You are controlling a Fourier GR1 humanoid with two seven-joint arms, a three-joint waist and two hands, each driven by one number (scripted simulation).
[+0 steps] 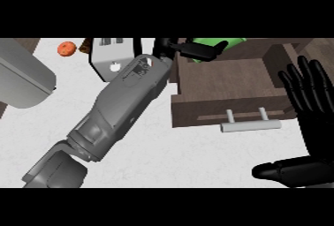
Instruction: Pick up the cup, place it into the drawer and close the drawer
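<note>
The green cup shows at the top of the head view, over the back left part of the open wooden drawer. My left hand reaches in on a long grey forearm from the lower left, its black fingers curled round the cup and hiding most of it. The drawer is pulled out, with its pale bar handle facing me. My right hand rests open at the right edge, fingers up, beside the drawer's right side.
A white boxy appliance stands behind my left forearm. An orange round thing lies at the back left. A large grey curved object fills the left edge. The white counter spreads in front of the drawer.
</note>
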